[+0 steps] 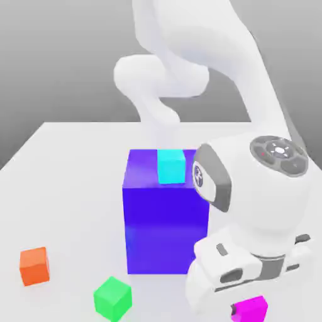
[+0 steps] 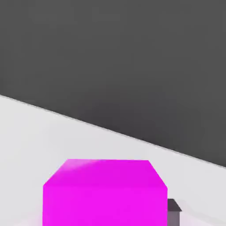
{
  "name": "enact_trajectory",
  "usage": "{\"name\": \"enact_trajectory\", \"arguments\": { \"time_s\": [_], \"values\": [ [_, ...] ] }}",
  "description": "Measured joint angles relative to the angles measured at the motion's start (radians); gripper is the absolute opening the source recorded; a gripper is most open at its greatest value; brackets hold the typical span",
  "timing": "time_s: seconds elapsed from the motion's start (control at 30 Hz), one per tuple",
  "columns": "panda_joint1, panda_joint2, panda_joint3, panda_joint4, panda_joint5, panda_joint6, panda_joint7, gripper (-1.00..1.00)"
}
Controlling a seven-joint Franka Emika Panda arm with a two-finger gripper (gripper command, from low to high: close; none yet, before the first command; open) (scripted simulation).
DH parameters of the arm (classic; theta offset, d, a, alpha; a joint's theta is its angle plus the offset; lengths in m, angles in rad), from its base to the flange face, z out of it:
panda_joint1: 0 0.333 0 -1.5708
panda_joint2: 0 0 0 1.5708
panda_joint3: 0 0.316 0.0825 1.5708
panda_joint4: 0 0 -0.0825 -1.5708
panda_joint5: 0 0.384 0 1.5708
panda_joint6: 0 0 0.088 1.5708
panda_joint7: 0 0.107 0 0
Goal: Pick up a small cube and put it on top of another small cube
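magenta cube [image 2: 105, 192] — smooth, matte, sharp-edged, pinched in jaws, green cube [image 1: 112, 298] nearby

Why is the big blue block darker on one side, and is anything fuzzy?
Exterior view: the big blue block has a shaded top and a brighter front; cube edges look sharp. Hand view: the magenta cube has a paler top, and the white table shows no hard shadow.
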Motion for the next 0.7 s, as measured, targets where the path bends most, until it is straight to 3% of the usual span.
{"name": "enact_trajectory", "arguments": {
  "time_s": [0.47,0.7],
  "values": [
    [-0.203,0.036,0.054,0.043,-0.006,-0.113,-0.608,-1.0],
    [-0.328,-0.01,0.112,-0.018,-0.003,-0.092,-0.959,-1.0]
  ]
}}
